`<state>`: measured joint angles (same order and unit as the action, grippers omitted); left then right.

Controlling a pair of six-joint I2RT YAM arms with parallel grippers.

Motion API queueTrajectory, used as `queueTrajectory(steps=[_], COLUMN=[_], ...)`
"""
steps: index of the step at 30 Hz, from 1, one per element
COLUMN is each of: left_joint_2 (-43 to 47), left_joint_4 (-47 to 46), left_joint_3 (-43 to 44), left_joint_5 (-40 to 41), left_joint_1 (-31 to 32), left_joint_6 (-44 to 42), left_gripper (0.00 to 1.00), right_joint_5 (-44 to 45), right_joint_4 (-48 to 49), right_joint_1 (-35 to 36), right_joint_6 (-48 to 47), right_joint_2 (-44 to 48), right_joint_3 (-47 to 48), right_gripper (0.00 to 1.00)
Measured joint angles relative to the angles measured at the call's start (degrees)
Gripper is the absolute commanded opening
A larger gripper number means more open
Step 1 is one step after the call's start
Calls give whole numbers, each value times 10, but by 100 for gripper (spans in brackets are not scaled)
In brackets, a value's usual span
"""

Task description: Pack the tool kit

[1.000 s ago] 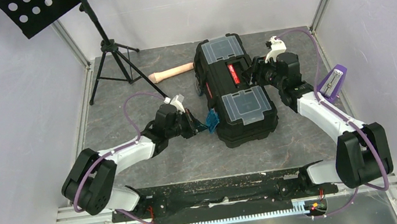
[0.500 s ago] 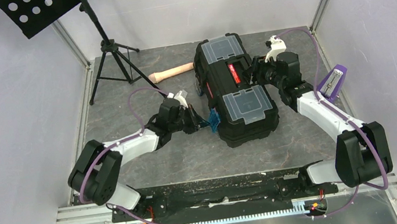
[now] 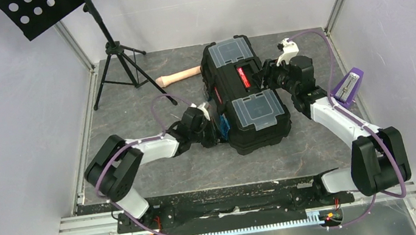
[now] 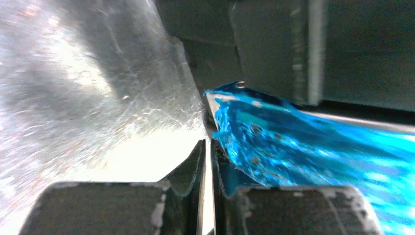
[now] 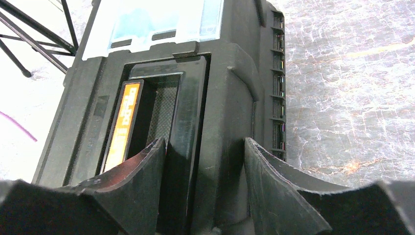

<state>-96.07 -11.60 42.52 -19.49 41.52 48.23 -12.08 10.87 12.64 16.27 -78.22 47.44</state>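
Large black plastic toolbox (image 3: 229, 90) sits mid-tabletop (image 3: 132, 122), both clear-lidded compartments (image 3: 258, 109) shut, contents indistinct. Left gripper (image 4: 206, 147): jaws closed beside crumpled blue material at its side. Right gripper (image 5: 204, 144): jaws clamping its top ridge.

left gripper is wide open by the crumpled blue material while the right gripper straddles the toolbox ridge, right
No: the left gripper is shut, per the left wrist view, next to the crumpled blue material. The right gripper does straddle the toolbox ridge.

left arm (image 3: 154, 145) advanced, fingers (image 4: 186, 171) — nearer toolbox (image 3: 256, 130)
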Motion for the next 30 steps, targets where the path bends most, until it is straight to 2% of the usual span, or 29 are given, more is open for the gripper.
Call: queueTrajectory(steps=[3, 8, 11, 18, 22, 27, 30], left_joint_2=[51, 155, 189, 188, 144, 89, 73], left_joint_4=[17, 21, 16, -59, -143, -218, -221], left_joint_3=[-8, -46, -46, -8, 40, 57, 56], left_joint_5=[21, 55, 68, 58, 41, 20, 19], left_joint_1=[-23, -87, -99, -99, -98, -80, -60], left_joint_6=[-2, -1, -1, 0, 5, 24, 26], left_gripper=[23, 52, 60, 65, 66, 66, 66], right_joint_5=[2, 24, 40, 70, 69, 70, 78], right_joint_4=[-12, -85, -135, -209, -235, -245, -253], right_joint_1=[0, 9, 16, 28, 31, 31, 31], right_joint_6=[-3, -26, -42, -62, -75, -81, -85], right_joint_2=[0, -8, -14, -18, -11, -1, 14], right_joint_3=[7, 52, 89, 137, 144, 141, 137], right_gripper=[5, 30, 42, 60, 74, 91, 94])
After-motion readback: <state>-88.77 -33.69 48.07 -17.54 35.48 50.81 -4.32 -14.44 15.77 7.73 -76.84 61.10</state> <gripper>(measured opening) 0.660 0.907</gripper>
